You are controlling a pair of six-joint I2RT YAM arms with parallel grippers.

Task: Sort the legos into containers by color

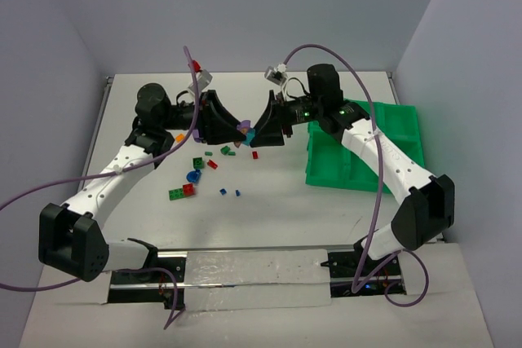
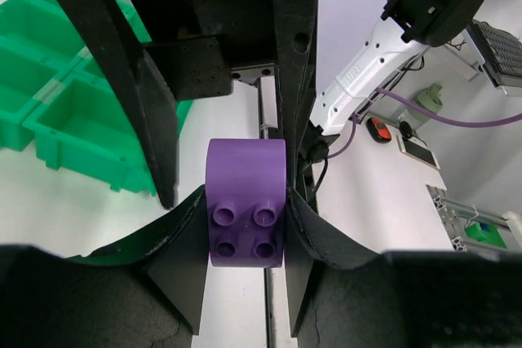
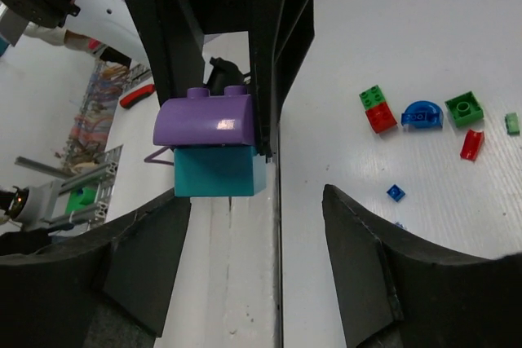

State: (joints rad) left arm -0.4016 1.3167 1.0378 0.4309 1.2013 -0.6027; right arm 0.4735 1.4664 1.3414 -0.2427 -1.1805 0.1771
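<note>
The left gripper (image 2: pixel 245 230) is clamped on a purple brick (image 2: pixel 246 195), 1 finger pressed to each side and its 4 studs facing the left wrist camera. In the right wrist view a teal brick (image 3: pixel 216 171) sits joined to the purple one, directly below it at 6 o'clock. The right gripper (image 3: pixel 251 200) faces the left one head-on with its fingers (image 3: pixel 139 262) spread wide. The joined pair lies in the gap ahead of them, and whether either finger touches it cannot be told. From above, the 2 grippers meet tip to tip over the middle of the white table (image 1: pixel 277 209). The green tray (image 1: pixel 326 174) lies at 3 o'clock from the held bricks, just beyond the right arm's wrist, and its compartments look bare where they show. The loose bricks (image 1: pixel 199 163), red, green and blue, are scattered at about 7 o'clock from the grippers, with a green-and-red pair (image 1: pixel 181 192) nearest the arm bases.
</note>
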